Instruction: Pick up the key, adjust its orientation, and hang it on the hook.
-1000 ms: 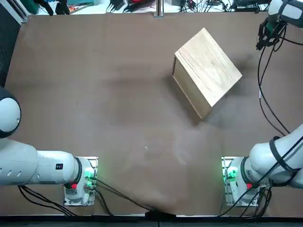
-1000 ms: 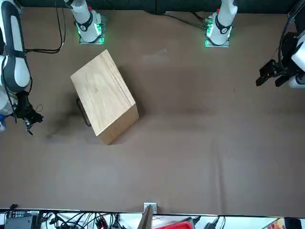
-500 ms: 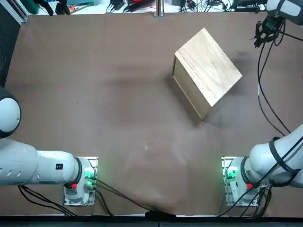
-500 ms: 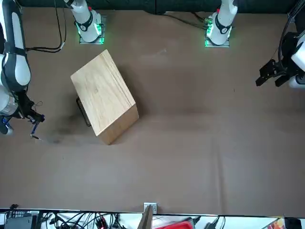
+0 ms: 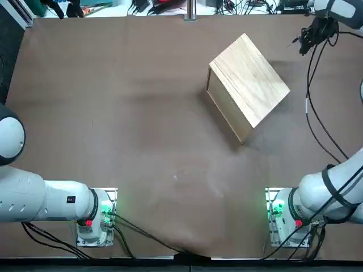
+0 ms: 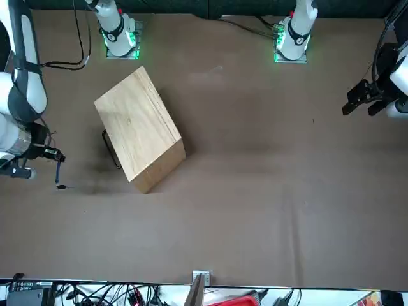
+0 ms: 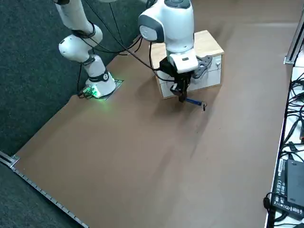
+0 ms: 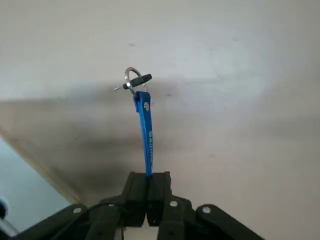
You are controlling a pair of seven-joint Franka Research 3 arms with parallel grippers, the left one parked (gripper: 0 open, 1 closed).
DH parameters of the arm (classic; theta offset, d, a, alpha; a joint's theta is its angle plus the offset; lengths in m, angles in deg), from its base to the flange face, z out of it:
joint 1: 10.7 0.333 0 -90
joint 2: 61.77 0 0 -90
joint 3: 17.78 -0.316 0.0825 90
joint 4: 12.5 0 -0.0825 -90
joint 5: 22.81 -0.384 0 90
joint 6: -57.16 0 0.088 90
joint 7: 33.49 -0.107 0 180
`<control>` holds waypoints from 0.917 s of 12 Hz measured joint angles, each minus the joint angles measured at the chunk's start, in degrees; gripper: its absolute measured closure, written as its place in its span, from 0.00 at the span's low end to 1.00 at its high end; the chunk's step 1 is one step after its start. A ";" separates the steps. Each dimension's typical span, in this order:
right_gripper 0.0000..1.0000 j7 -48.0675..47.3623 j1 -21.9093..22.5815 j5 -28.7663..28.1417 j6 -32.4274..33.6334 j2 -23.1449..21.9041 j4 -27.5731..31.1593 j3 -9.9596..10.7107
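Note:
My right gripper (image 8: 147, 189) is shut on one end of the key (image 8: 145, 131), a slim blue strip with a small metal ring (image 8: 132, 79) at its free end. In the right side view the gripper (image 7: 181, 97) hangs well above the brown table just in front of the light wooden block (image 7: 207, 43), and the key (image 7: 193, 101) sticks out sideways. From the front, the key (image 6: 58, 171) lies left of the block (image 6: 137, 124), near a thin black hook (image 6: 110, 148) on the block's side. Overhead, the gripper (image 5: 305, 43) sits at the far right.
The table (image 5: 113, 113) is a wide brown mat. Cables and clutter (image 6: 127, 296) line its far edge. A black cable with a white tag (image 5: 309, 107) trails from the right arm beside the block (image 5: 249, 76).
The right gripper has shifted with the key toward the block and a little farther from the robot's base. The key now stands out more plainly from the fingers.

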 joint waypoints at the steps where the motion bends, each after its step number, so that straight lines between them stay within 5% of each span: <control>1: 0.96 2.98 0.81 0.01 -0.03 0.03 -0.06 -0.02; 11: 0.96 29.82 10.23 1.44 -1.05 5.83 -6.99 -0.22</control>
